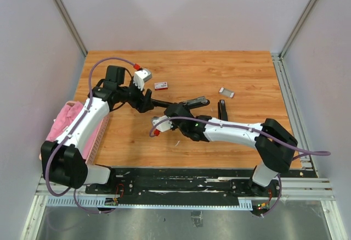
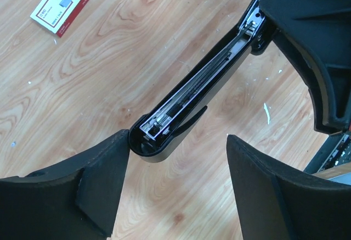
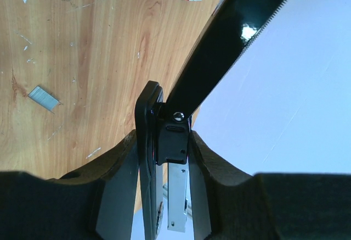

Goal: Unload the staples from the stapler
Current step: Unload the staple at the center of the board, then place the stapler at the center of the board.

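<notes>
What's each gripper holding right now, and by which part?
Right gripper clamps the stapler at its hinge end. Left gripper is open astride the front tip, gripping nothing.

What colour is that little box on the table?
Red and white; the box shows clearest from left wrist.

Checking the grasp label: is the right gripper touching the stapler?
Touching. The right wrist view shows the right gripper clamped on the stapler at its hinge end, both fingers pressed against it, no gap.
</notes>
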Robot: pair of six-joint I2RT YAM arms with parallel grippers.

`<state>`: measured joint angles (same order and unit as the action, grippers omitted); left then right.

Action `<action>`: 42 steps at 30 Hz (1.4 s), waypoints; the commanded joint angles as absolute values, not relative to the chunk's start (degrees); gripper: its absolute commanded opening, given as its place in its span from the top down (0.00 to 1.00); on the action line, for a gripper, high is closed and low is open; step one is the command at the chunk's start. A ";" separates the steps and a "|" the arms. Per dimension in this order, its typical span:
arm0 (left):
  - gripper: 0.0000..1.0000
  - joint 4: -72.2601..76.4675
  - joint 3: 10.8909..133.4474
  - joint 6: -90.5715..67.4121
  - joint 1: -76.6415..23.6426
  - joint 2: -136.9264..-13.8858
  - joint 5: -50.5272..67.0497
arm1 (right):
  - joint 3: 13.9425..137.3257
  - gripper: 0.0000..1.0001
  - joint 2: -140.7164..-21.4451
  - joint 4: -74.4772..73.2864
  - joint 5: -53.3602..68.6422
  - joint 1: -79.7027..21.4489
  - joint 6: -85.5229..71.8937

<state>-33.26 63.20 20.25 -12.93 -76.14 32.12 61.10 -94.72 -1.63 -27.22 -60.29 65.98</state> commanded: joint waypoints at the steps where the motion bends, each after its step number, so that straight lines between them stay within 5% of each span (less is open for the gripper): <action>1: 0.25 -34.87 64.53 20.75 -12.79 -76.55 35.40 | 62.78 0.84 -91.38 0.85 -29.48 -59.77 63.78; 23: 0.12 -42.75 67.90 25.68 -12.83 -79.65 48.47 | 66.57 0.85 -92.04 4.57 -35.89 -59.43 57.92; 42: 0.06 -39.19 79.49 19.80 -17.09 -89.85 42.94 | 62.42 0.85 -91.67 9.27 -33.15 -60.90 63.39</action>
<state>-39.05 77.84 20.49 -14.15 -87.57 42.48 62.65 -93.51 4.51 -32.60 -60.16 62.26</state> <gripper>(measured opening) 0.939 0.371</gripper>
